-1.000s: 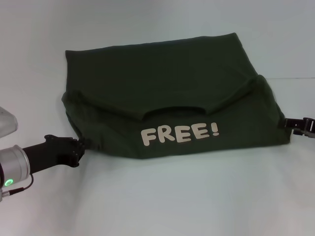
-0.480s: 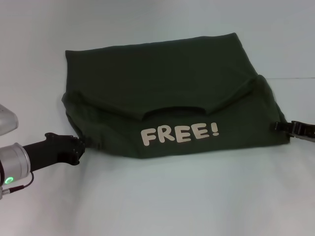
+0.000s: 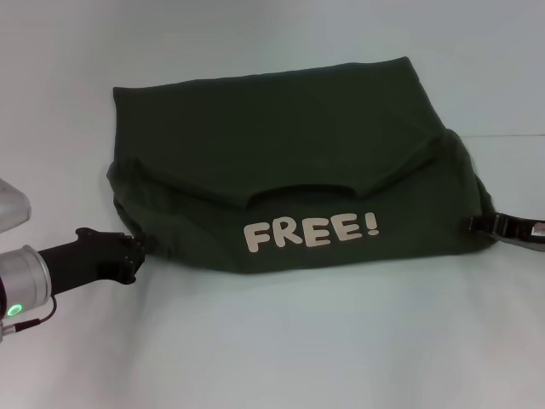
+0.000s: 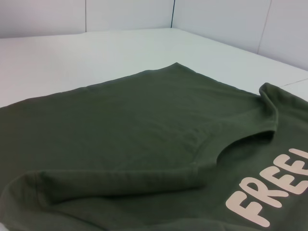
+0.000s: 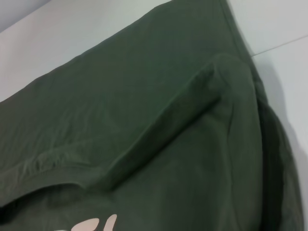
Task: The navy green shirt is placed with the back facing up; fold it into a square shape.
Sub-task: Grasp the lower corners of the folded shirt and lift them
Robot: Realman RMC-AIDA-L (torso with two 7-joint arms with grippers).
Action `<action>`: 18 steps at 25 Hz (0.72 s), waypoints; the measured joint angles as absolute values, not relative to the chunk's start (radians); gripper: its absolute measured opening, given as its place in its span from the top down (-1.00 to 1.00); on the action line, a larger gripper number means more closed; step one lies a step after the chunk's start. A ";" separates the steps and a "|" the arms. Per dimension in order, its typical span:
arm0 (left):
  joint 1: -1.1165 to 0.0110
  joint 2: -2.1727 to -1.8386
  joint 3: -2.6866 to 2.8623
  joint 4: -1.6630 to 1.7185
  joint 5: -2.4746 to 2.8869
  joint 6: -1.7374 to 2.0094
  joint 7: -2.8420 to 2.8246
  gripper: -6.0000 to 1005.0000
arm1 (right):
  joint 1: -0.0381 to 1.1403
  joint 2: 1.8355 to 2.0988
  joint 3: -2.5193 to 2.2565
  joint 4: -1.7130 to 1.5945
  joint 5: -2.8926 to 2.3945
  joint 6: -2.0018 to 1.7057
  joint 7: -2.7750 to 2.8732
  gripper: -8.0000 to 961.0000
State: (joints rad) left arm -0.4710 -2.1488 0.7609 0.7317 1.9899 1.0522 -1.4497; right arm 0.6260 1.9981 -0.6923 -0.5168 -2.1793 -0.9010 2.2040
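The navy green shirt (image 3: 281, 162) lies on the white table, its near part folded back over itself so that a cream "FREE!" print (image 3: 311, 231) faces up. My left gripper (image 3: 134, 253) sits at the shirt's near left corner, touching the fabric edge. My right gripper (image 3: 479, 224) lies low at the shirt's near right corner, against the fold. Both wrist views are filled with the shirt: the folded edge and part of the print (image 4: 269, 192) in the left one, a raised fold ridge (image 5: 192, 106) in the right one.
The white table (image 3: 281, 341) stretches around the shirt on all sides. A table seam runs behind the shirt's right side (image 3: 511, 135). Walls (image 4: 216, 19) rise beyond the table in the left wrist view.
My right gripper has moved left and slightly down, closer against the shirt's near right corner. The left gripper has shifted a little left. The shirt's near right corner has been pushed in a little.
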 joint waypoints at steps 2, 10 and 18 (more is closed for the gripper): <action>-0.471 -2.149 0.761 0.732 1.990 1.052 -1.450 0.98 | 0.627 1.999 -0.695 -0.517 -2.179 -0.900 2.204 -0.12; -0.470 -2.149 0.761 0.732 1.991 1.053 -1.450 0.98 | 0.627 2.001 -0.696 -0.517 -2.179 -0.885 2.203 0.37; -0.468 -2.151 0.761 0.732 1.991 1.058 -1.450 0.98 | 0.618 2.002 -0.693 -0.517 -2.177 -0.883 2.195 0.92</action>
